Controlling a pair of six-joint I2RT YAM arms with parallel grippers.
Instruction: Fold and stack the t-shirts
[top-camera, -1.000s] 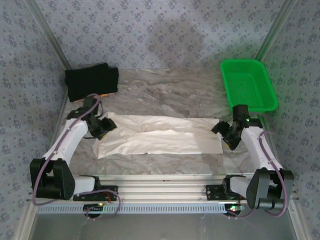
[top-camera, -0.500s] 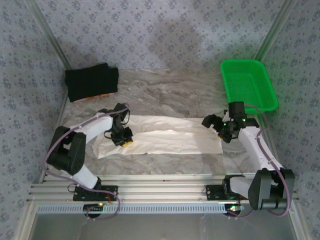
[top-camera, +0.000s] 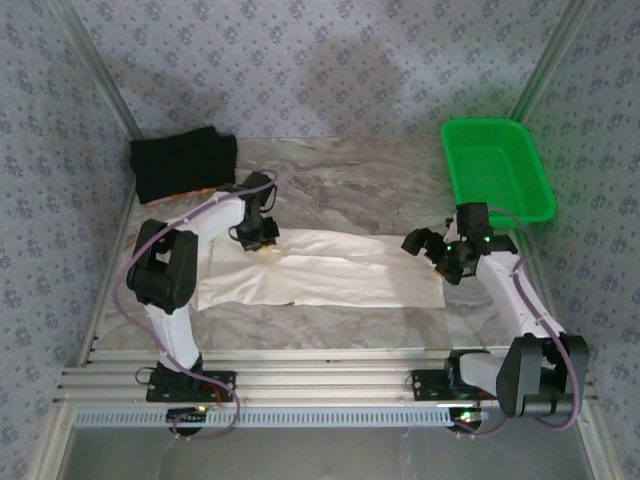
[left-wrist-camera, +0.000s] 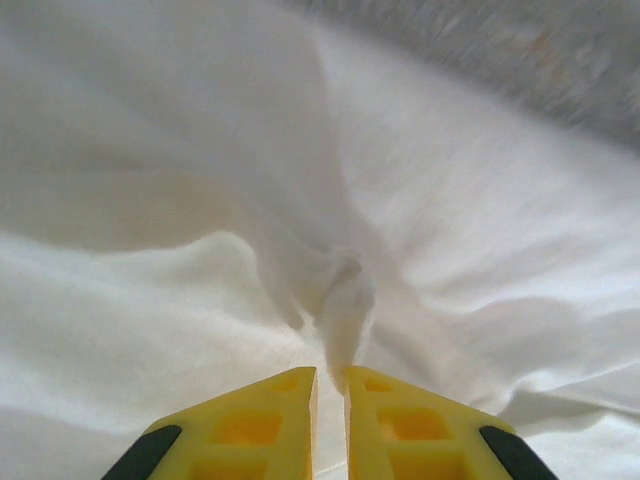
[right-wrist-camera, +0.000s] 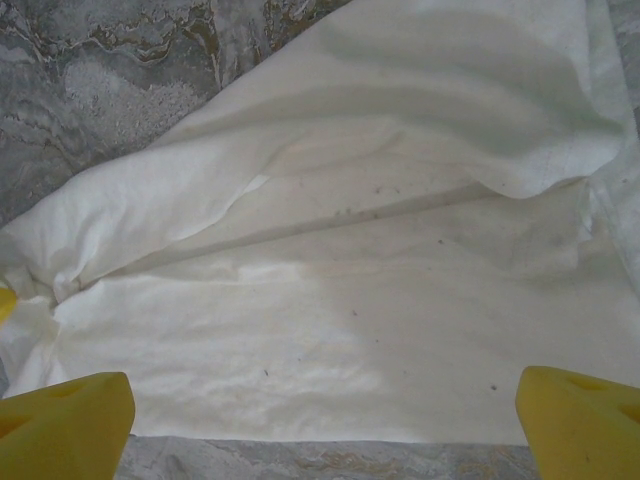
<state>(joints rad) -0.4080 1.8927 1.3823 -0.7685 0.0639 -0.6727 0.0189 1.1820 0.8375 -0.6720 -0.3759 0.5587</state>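
Marble-look table (top-camera: 340, 180) w/ patterned walls round it is carrying the white tee (top-camera: 340, 280), lying mid-table as a long rumpled strip. The black tee (top-camera: 183, 165) is sitting folded in the far left corner, well apart, and the green basket (top-camera: 485, 123) is at the far right.

Left gripper (top-camera: 265, 245) is working at the strip's far left edge. On its wrist cam the left gripper (left-wrist-camera: 331, 375) is showing jaws nearly closed, pinching a small peak of white cloth betw. the tips. Right gripper (top-camera: 430, 245) is hovering over the strip's right end, and on its own cam the right gripper (right-wrist-camera: 325, 420) is standing wide open, holding nothing.

Risks, as I'm judging it:
- That pinch is looking thin, so any pull could be slipping it out
- With the right end not pinned, a drag could be sliding the whole strip and undoing the fold
- It may be grabbing one layer only

Hard to tell: how many layers are in the pinch, which face of the tee is up, and how the black tee's far side is lying
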